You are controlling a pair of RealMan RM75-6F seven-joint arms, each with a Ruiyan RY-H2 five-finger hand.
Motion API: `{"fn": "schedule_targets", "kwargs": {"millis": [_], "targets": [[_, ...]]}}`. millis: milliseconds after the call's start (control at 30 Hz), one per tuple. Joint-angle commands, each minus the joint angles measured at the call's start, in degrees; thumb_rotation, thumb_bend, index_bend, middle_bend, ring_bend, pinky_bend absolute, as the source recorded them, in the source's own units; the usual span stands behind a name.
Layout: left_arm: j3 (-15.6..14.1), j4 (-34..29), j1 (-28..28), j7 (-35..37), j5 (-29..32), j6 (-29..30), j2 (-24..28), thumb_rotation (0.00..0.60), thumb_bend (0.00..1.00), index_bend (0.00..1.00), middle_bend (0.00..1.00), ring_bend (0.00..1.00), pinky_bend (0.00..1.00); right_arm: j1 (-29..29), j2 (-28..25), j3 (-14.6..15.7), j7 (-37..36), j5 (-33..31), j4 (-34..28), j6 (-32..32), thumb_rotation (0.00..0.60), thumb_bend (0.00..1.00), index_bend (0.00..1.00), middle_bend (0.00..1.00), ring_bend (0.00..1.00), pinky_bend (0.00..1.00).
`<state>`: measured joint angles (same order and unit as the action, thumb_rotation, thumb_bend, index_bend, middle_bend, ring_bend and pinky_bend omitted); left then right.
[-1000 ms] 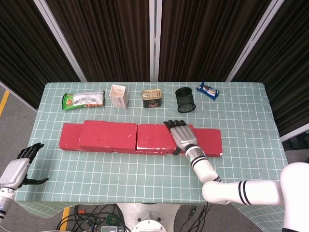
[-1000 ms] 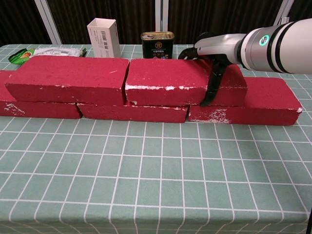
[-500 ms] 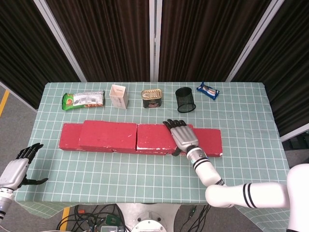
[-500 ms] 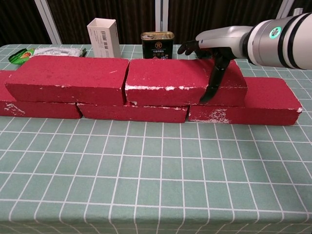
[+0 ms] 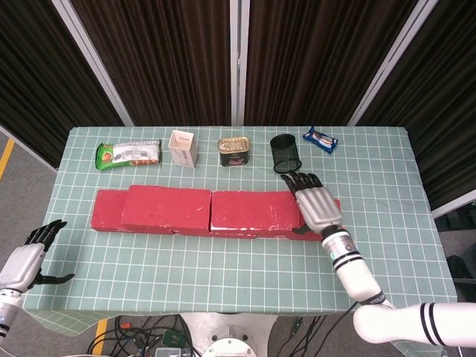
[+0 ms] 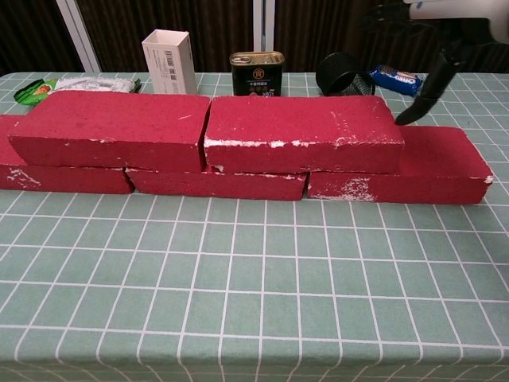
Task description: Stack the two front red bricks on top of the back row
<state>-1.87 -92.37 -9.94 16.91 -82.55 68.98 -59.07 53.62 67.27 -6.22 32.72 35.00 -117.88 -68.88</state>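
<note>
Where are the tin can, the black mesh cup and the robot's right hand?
tin can (image 5: 233, 151), head view, on its lid.
black mesh cup (image 5: 286, 155), head view, on its wall.
right hand (image 5: 318, 207), head view, on its back.

green snack packet (image 5: 128, 154), white carton (image 5: 183, 149), tin can (image 5: 233, 151), black mesh cup (image 5: 285, 152), blue packet (image 5: 320, 139)

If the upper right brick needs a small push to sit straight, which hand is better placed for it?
The right hand, probably: it hovers open by the right end of the upper right brick. The left hand is off the table's left edge, far from both bricks.
</note>
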Motion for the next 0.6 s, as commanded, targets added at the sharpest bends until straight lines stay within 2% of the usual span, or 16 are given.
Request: {"fn": "schedule_targets", "kwargs": {"millis": [33, 367, 600], "targets": [[0.0, -0.1, -0.1, -0.3, 0.0, -0.2, -0.1, 0.6, 0.0, 0.0, 0.0, 0.0, 0.0, -1.6, -0.1, 0.8, -0.8, -0.2, 2.7, -0.1, 0.6, 0.0, 0.0, 0.0, 0.0, 0.0], [0.1, -1.0, -0.2, -1.4, 0.7, -0.5, 0.1, 0.6, 0.0, 0.0, 0.0, 0.0, 0.0, -3.6, 4.4, 1.2, -2.4, -0.4, 10.7, 3.6, 0.6, 0.0, 0.0, 0.0, 0.0, 0.0], [0.1, -0.9, -0.1, -1.4, 0.9, -0.5, 0.1, 0.6, 0.0, 0.0, 0.0, 0.0, 0.0, -4.4, 5.6, 0.1, -3.6, 0.6, 11.9, 4.8, 0.6, 0.0, 0.0, 0.0, 0.0, 0.0]]}}
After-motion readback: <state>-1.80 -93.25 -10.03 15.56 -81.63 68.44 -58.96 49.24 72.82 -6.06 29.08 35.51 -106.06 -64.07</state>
